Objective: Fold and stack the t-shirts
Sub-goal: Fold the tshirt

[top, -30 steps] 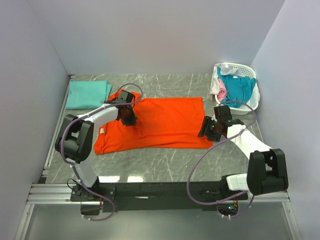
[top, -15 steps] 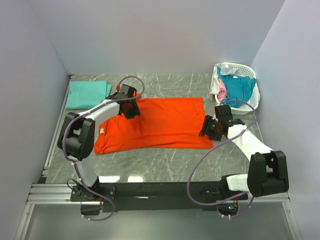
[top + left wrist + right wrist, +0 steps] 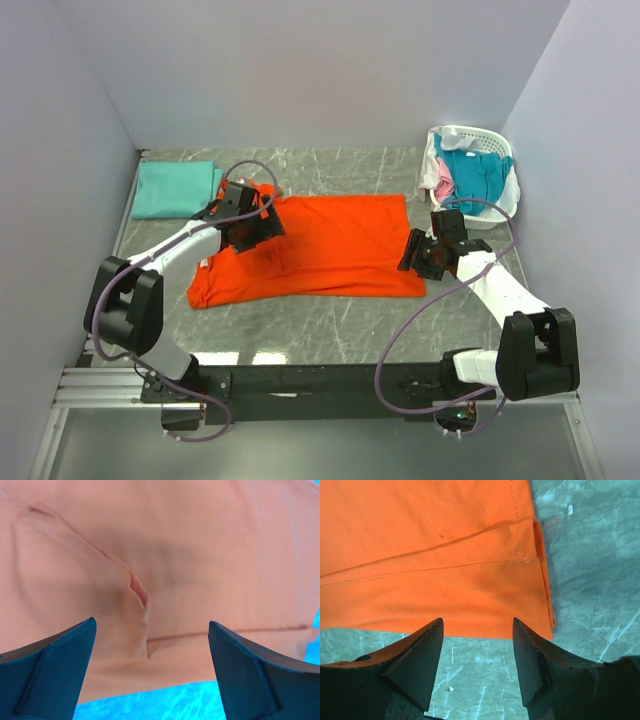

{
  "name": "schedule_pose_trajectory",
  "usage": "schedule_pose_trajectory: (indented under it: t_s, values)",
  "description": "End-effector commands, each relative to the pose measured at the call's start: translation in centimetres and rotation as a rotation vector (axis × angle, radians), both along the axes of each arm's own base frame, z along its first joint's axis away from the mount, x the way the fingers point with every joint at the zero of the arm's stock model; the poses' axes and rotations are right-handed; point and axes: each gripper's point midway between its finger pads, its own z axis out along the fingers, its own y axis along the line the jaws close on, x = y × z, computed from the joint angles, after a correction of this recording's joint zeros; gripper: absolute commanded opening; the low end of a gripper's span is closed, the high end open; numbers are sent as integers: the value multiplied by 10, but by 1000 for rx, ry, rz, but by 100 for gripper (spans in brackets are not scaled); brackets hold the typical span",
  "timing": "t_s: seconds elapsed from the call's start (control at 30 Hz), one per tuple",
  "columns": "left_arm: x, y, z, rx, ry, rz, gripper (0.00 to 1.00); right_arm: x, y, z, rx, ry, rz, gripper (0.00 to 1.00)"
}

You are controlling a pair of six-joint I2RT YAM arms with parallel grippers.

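A bright orange t-shirt point(image 3: 320, 245) lies spread flat mid-table, its left part folded over. My left gripper point(image 3: 250, 228) hovers over its upper-left part, open. In the left wrist view the orange cloth point(image 3: 165, 555) fills the frame, creased, and the left gripper point(image 3: 151, 625) holds nothing. My right gripper point(image 3: 418, 252) stands open at the shirt's right hem corner. In the right wrist view the right gripper point(image 3: 477, 625) sits just off the orange hem point(image 3: 470, 595), gripping nothing. A folded mint-green t-shirt point(image 3: 175, 188) lies back left.
A white slotted basket point(image 3: 470, 131) stands at the back right corner, holding a teal-blue shirt point(image 3: 475, 170), a pink one point(image 3: 443, 185) and a white one point(image 3: 430, 170). Grey walls close in the marble table point(image 3: 330, 325) on three sides.
My left gripper has opened wide, let go of the orange cloth and shifted a little. Its elbow swung out to the left. The right arm has barely moved.
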Motion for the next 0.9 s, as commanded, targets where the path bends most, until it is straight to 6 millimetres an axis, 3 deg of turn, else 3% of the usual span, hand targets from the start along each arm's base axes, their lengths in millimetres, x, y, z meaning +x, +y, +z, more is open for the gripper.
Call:
schedule_pose_trajectory:
  t_s: [0.0, 0.17, 0.37, 0.7, 0.87]
  values:
    - [-10, -19, 0, -89, -9, -56, 99, 11, 4, 15, 4, -66, 23, 64]
    - [-8, -33, -10, -94, 10, -76, 99, 12, 3, 13, -1, -59, 22, 65]
    - [8, -52, -17, -125, 20, -120, 99, 12, -2, 10, -23, -49, 4, 64]
    - [22, -67, -35, -124, 64, -156, 99, 12, -8, 7, -52, -35, -16, 65]
    - [26, -65, -43, -101, 80, -137, 99, 13, -7, 9, -53, -40, -16, 65]
